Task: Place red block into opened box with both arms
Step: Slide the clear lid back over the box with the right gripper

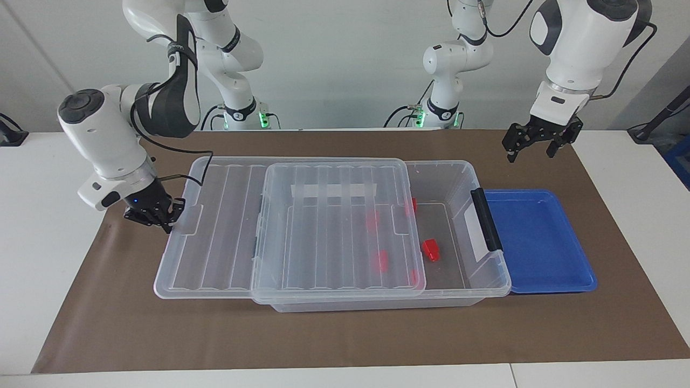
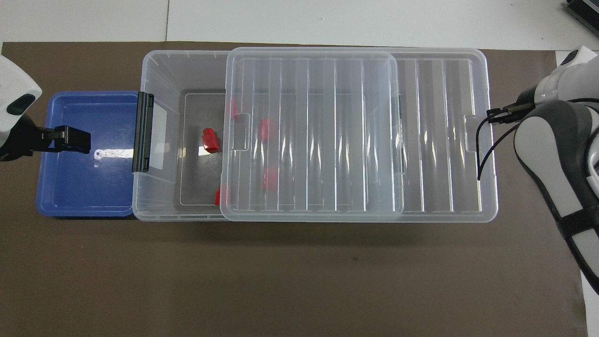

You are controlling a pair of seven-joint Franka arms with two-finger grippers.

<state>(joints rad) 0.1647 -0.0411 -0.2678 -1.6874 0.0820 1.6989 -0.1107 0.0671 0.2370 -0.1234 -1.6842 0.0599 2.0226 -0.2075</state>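
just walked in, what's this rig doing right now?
The right pincer, shut, is at the end of the box's clear lid, which lies partly over the box. Five red blocks are inside; only one red block lies fully uncovered. The left pincer hangs open near the empty blue tray.

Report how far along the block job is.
Done: five red blocks lie in the box; one is uncovered, and the blue tray is bare. In hand: the shut right pincer is against the lid's end. The open left pincer waits. Left: covering the box fully.
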